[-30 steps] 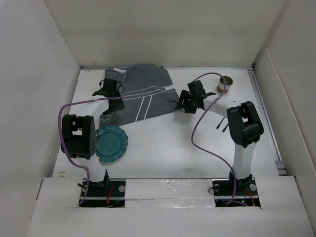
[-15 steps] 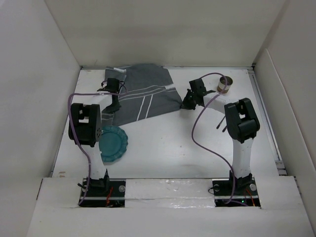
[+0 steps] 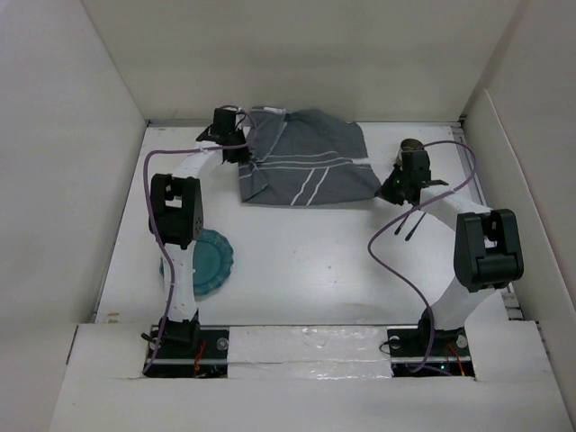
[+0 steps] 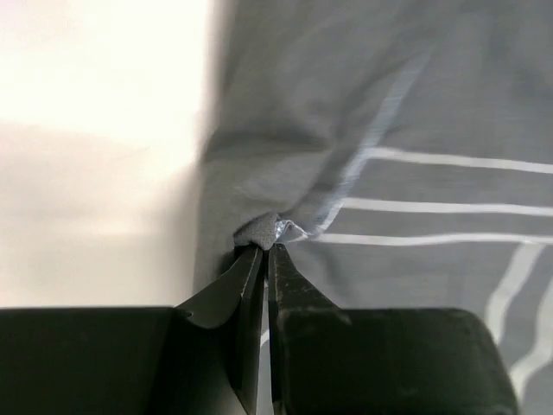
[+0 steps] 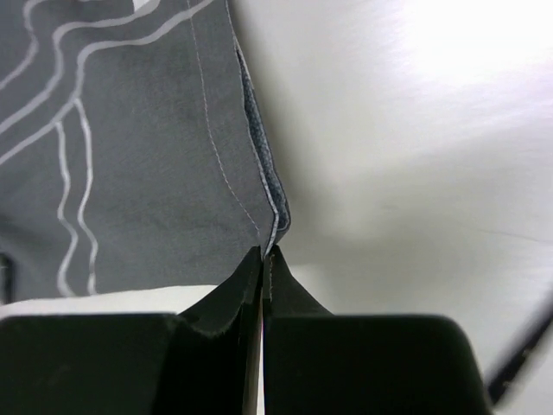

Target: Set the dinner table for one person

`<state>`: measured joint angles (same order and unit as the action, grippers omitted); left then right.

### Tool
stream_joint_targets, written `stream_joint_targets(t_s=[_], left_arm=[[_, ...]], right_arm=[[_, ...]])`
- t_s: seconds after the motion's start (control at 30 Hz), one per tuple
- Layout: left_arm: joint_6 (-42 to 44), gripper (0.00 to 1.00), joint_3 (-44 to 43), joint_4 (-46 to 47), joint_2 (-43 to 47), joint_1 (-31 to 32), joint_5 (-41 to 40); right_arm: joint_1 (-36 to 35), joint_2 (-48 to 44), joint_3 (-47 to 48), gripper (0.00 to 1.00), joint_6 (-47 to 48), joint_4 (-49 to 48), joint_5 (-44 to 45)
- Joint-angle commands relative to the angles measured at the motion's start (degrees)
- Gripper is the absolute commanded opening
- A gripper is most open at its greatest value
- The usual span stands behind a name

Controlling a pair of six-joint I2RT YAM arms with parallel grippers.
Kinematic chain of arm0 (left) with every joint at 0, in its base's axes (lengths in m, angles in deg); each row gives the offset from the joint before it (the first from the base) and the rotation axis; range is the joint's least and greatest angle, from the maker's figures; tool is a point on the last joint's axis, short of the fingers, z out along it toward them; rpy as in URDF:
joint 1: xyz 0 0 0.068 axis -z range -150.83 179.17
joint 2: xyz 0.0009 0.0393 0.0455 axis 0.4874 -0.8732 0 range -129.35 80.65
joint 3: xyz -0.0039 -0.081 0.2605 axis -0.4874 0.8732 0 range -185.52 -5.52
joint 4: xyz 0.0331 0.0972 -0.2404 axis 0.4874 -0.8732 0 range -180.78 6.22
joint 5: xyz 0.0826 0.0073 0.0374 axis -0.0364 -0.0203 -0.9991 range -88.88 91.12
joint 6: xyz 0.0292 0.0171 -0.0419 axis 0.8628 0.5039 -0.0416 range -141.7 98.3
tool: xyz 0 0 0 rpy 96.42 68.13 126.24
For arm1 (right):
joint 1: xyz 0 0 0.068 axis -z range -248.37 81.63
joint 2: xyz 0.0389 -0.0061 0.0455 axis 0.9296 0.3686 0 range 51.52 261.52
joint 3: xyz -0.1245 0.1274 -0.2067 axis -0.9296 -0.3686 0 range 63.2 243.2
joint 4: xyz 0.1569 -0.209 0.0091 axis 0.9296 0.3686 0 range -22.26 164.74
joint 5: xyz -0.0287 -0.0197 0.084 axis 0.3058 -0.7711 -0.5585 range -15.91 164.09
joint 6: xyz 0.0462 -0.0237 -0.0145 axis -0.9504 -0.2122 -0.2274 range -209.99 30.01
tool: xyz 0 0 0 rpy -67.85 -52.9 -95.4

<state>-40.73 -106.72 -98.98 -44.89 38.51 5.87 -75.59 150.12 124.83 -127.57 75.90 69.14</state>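
Note:
The dark grey placemat (image 3: pixel 301 171) with thin white stripes lies rumpled at the back middle of the white dinner table (image 3: pixel 315 270). My left gripper (image 3: pixel 236 149) is shut on the placemat's left edge; in the left wrist view a bunched fold of the placemat (image 4: pixel 415 104) is pinched at the tips of the left gripper (image 4: pixel 266 246). My right gripper (image 3: pixel 389 187) is shut on the placemat's right corner; in the right wrist view the stitched hem of the placemat (image 5: pixel 130 147) sits between the tips of the right gripper (image 5: pixel 263 251).
A teal plate (image 3: pixel 202 261) lies at the near left, partly under the left arm. A brown cup (image 3: pixel 412 147) stands at the back right, just behind the right wrist. Dark utensils (image 3: pixel 407 223) lie near the right arm. White walls enclose the table.
Both grippers have shut on the placemat's edges and carried it to the right and towards the back. The left arm has stretched far forward; the right arm has swung right.

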Motion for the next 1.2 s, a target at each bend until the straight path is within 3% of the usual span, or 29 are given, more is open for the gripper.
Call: stream_joint_targets(t_s=[0.0, 0.2, 0.3, 0.33, 0.43, 0.5, 0.53, 0.6, 0.63, 0.73, 0.8, 1.17], left_arm=[[-0.5, 0.00, -5.5, 3.2, 1.4, 2.6, 11.3], [-1.2, 0.00, 3.2, 4.0, 6.9, -1.3, 11.2], [0.2, 0.26, 6.6, -0.2, 9.3, -2.6, 6.2], [0.6, 0.39, 8.6, -0.6, 10.6, -2.6, 3.5], [1.5, 0.52, 14.0, 1.2, 17.1, -0.7, -0.9], [2.3, 0.45, 16.0, 2.4, 21.1, 1.5, -3.6], [2.8, 0.36, 17.7, 2.5, 22.1, 2.7, -4.1], [4.3, 0.33, 18.8, 1.9, 23.1, 6.7, -6.5], [4.6, 0.33, 19.5, 1.5, 23.0, 8.1, -8.7], [6.6, 0.33, 20.3, -0.3, 21.5, 12.6, -13.1], [7.5, 0.39, 19.2, -3.7, 18.5, 13.9, -13.8], [8.9, 0.41, 21.3, -6.7, 15.9, 15.4, -14.8]], right_arm=[[1.9, -2.5, -3.6, 0.00, 4.4, -0.9, 0.8], [3.1, -1.8, -3.7, 0.00, 5.8, 0.2, 1.2], [3.1, -1.1, -2.7, 0.00, 6.3, 0.3, 0.6], [3.1, -0.9, -2.4, 0.00, 6.2, 0.5, 0.6], [3.1, -0.4, -1.8, 0.06, 6.4, 0.3, -0.1], [3.1, -0.3, -1.6, 0.08, 6.4, 0.3, -0.4], [3.1, -0.2, -1.4, 0.12, 6.2, 0.3, -0.7], [3.1, -0.3, -1.4, 0.18, 6.3, 0.3, -0.7], [3.1, -0.3, -1.6, 0.24, 6.2, 0.4, -0.7], [3.1, -0.6, -1.6, 0.30, 5.9, 0.2, -0.8], [3.1, -0.9, -1.6, 0.30, 6.0, 0.2, -1.1], [3.1, -0.6, -1.4, 0.26, 6.2, 0.2, -1.6]])
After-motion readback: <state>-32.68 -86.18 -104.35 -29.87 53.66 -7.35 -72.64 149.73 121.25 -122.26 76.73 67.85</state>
